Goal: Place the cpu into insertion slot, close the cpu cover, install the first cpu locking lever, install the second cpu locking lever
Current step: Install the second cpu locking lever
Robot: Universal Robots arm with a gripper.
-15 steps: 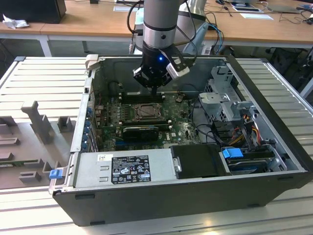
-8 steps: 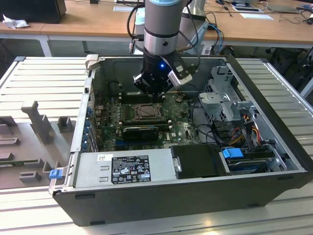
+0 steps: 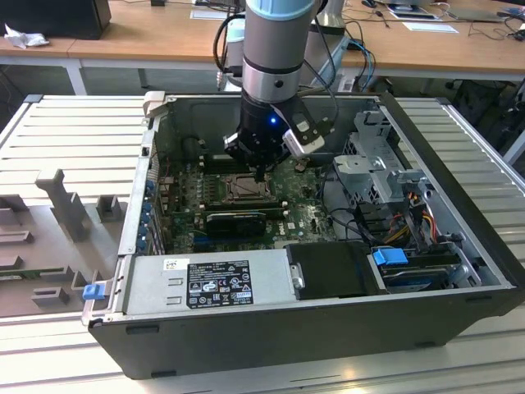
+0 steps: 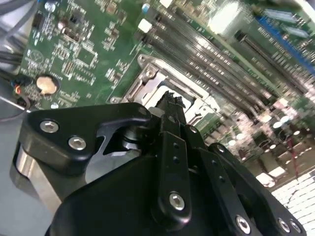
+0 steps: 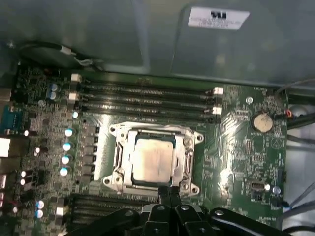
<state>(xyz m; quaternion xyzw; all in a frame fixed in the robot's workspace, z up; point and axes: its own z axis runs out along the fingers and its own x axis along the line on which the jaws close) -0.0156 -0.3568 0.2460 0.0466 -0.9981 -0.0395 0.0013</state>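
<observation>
open pc case (image 3: 459,271) on slatted bench; gripper (image 5: 168,194) jaws pinched together, empty, at edge of cpu cover (image 5: 188,153), which lies flat over cpu (image 5: 152,160).

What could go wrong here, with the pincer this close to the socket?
1. The pincer sits at the edge of the cpu cover, which lies closed over the cpu. A slip off the frame could scrape the surrounding motherboard.
2. Memory slots run close beside the socket, so a sideways sweep could catch them.
3. The arm works deep inside the case, near loose cables that might snag.
</observation>
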